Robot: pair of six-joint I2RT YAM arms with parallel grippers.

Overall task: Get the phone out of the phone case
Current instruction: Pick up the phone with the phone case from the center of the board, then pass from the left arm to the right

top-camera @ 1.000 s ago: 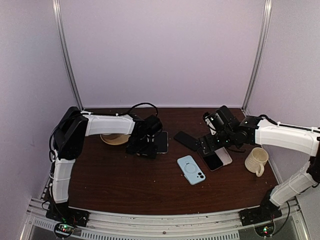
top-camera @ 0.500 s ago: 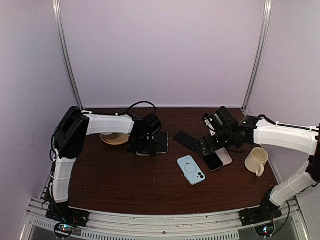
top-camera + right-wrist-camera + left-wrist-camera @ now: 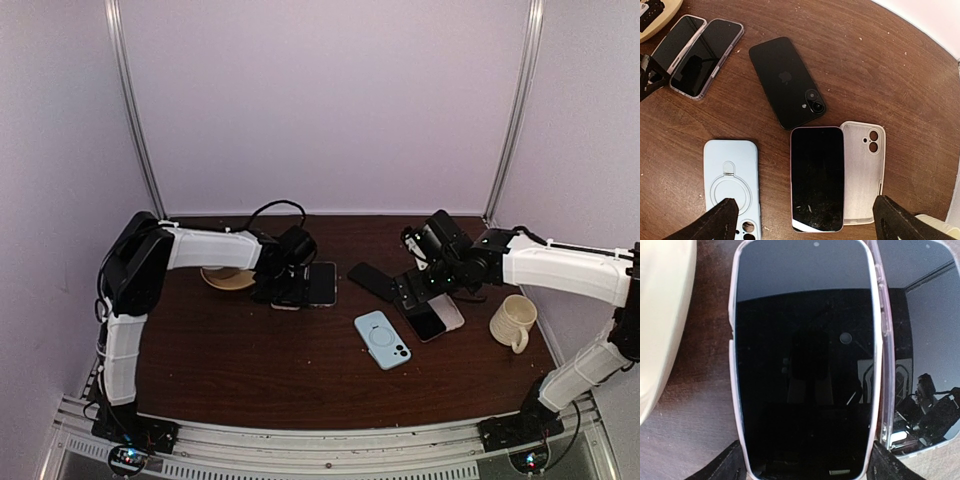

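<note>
A phone in a white phone case (image 3: 805, 365) lies screen up on the brown table. My left gripper (image 3: 806, 465) straddles its near end, one fingertip (image 3: 732, 462) against each long side of the case, so it is shut on it. In the top view the left gripper (image 3: 285, 290) covers that phone. A second phone in a clear case (image 3: 920, 340) lies right beside it (image 3: 321, 283). My right gripper (image 3: 807, 222) hangs open above a bare pink phone (image 3: 817, 177) and an empty white case (image 3: 862, 172), holding nothing.
A black phone (image 3: 787, 82) lies face down behind the pink one. A light blue case (image 3: 382, 339) sits mid-table. A beige bowl (image 3: 228, 277) is left of my left gripper, and a cream mug (image 3: 513, 321) stands at the right.
My left gripper has slid back and down over the cased phone, and its fingers have narrowed onto the case sides. The right arm has barely shifted.
</note>
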